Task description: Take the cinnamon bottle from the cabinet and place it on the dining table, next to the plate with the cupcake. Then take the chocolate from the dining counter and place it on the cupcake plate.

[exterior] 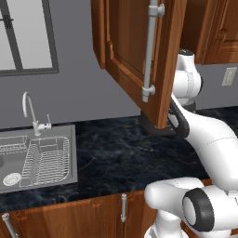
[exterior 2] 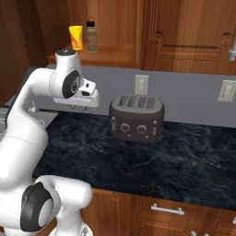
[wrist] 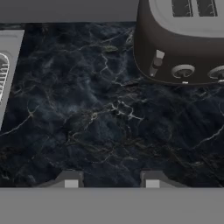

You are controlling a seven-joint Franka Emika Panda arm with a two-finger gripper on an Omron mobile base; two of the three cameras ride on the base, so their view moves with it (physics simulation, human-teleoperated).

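Claw: fingertips wide apart, nothing between them, hanging in the air above the black marbled counter.
Under the claw: bare dark stone with pale veins, no object in reach of the tips.
Ahead and to the right of the claw: a dark brown toaster with slots on top and knobs along its front, standing on the counter against the grey wall.
Off to the claw's left: the steel sink with a wire rack inside and a curved tap behind it.
Above the claw: the cabinet, its panelled door swung open, long grey bar handle facing out.
Cinnamon bottle: upright on the cabinet shelf, up and beyond the claw, well apart from it.
Beside the bottle: a yellow cup with red marking, just to its left on the same shelf.
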